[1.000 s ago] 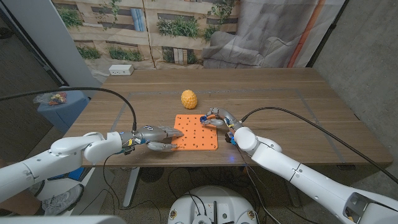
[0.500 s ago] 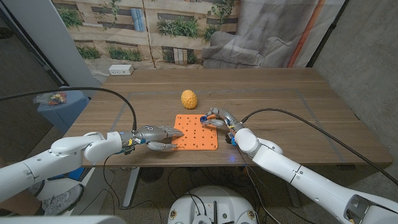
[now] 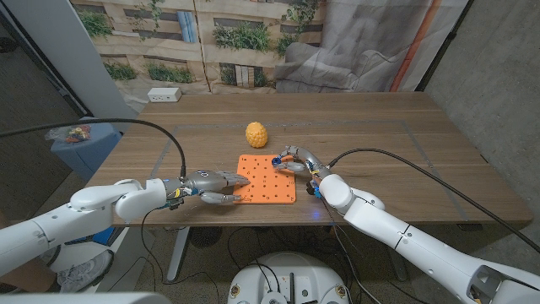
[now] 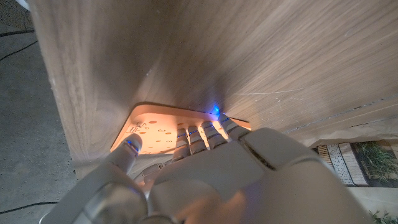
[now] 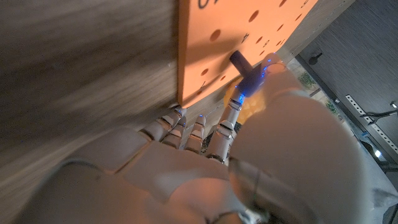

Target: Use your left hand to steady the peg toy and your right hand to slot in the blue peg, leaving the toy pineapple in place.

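The orange peg toy (image 3: pixel 266 180), a flat board with many holes, lies near the table's front edge. My left hand (image 3: pixel 216 185) reaches in from the left, and its fingers (image 4: pixel 200 135) rest on the peg toy's (image 4: pixel 151 122) left edge. At the board's far right corner my right hand (image 3: pixel 298 160) pinches the dark blue peg (image 5: pixel 243 64) between thumb and a finger. The peg's end meets the board (image 5: pixel 214 46) among the holes; whether it sits in one is hidden. The yellow toy pineapple (image 3: pixel 256 133) stands alone behind the board.
A white power strip (image 3: pixel 164 95) lies at the far left corner of the table (image 3: pixel 380 127). Black cables (image 3: pixel 396 158) arc over both arms. A blue bin (image 3: pixel 80 139) sits beside the table on the left.
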